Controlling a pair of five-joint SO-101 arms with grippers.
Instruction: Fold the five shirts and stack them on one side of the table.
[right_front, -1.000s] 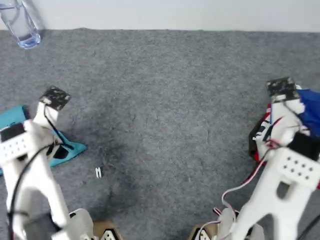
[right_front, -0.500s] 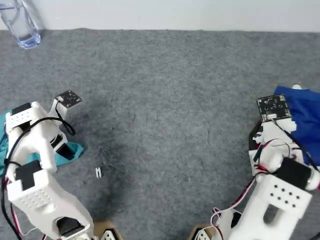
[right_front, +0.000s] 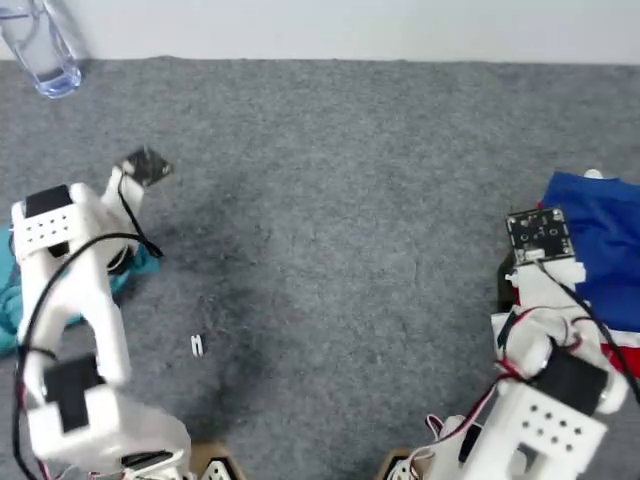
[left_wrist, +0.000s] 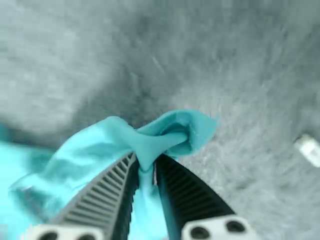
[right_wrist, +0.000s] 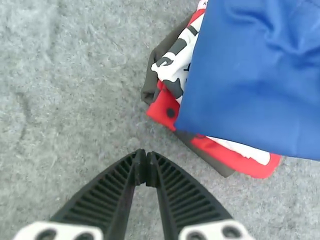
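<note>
My left gripper (left_wrist: 145, 165) is shut on a bunched fold of the teal shirt (left_wrist: 150, 135), held just over the grey table. From above, the teal shirt (right_front: 140, 266) peeks out beside the left arm (right_front: 70, 250) at the table's left edge. A blue shirt (right_wrist: 255, 70) tops a pile at the right edge, over a black-and-white patterned shirt (right_wrist: 172, 60), a red shirt (right_wrist: 220, 150) and a dark one. My right gripper (right_wrist: 145, 167) is shut on nothing, a short way off the pile's near corner. The blue shirt (right_front: 600, 235) lies beside the right arm (right_front: 545, 300).
A clear glass (right_front: 40, 50) stands at the back left corner by the white wall. A small white object (right_front: 197, 345) lies on the grey table (right_front: 330, 200) near the left arm, also seen as the white object (left_wrist: 309, 148) past the teal fold.
The left arm has moved slightly back, and its gripper has shut on the teal shirt. The right arm has drawn back off the blue shirt, which now lies uncovered on the pile.
</note>
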